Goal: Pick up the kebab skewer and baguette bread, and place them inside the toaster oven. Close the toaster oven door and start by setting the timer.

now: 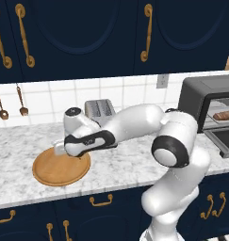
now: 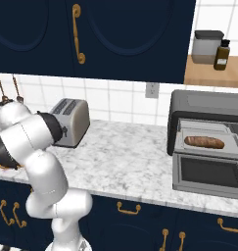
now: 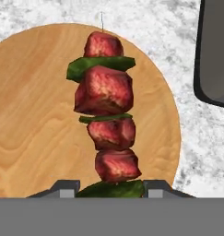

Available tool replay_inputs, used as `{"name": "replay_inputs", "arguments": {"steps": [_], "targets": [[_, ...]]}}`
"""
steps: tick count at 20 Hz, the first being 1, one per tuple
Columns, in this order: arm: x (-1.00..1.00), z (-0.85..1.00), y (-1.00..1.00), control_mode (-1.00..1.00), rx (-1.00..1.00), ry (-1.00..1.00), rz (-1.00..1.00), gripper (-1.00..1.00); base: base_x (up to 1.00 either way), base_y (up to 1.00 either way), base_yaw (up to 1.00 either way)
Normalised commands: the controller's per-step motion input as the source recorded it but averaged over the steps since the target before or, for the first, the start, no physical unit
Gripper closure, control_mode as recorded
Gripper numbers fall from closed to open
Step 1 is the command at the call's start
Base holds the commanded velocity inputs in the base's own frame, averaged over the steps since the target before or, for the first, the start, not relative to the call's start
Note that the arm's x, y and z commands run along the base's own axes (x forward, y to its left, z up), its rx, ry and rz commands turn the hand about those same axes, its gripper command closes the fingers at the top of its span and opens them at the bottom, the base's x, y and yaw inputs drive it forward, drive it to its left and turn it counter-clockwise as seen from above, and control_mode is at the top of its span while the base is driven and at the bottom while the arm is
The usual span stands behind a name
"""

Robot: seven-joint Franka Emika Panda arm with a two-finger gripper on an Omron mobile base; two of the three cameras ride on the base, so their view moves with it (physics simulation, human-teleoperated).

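Hand view puts the kebab skewer straight ahead of my claw, running away from me along the middle of the round wooden plate. My two fingertips stand narrow at either side of its near end, where a green pepper slice sits between them; I judge I have closed on the skewer at that end, though the exact contact is hidden at the bottom edge. The meat chunks lie beyond my tips, one after another, with the thin stick poking out at the far end.

From the left base view my hand is low over the plate's back rim, and the silver toaster stands behind my arm. The toaster oven is well away to my right with its door dropped open, and the baguette bread already lies inside on the rack.

To do this step well, I'd lift straight up off the plate before swinging. Holding the skewer by one end means the long far part may droop or pivot, so I should rise slowly and keep my wrist level. Then I carry it right, keeping it lengthwise to the oven mouth and beside the loaf, not on it
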Motion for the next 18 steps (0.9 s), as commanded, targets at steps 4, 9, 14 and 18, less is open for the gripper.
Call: {"name": "replay_inputs", "arguments": {"steps": [4, 9, 14, 18], "targets": [[-0.39, 0.63, -1.0, -1.0, 0.09, 0.0, -0.09, 1.0, 0.0, 0.0, 0.0], [-0.1, 0.48, -1.0, -1.0, 0.05, 0.0, -0.13, 1.0, 0.0, 0.0, 0.0], [-0.18, 0.28, -1.0, -1.0, 0.07, 0.03, -0.24, 1.0, 0.0, 0.0, 0.0], [-0.24, 0.16, -1.0, -1.0, 0.12, 0.03, -0.32, 1.0, 0.0, 0.0, 0.0]]}}
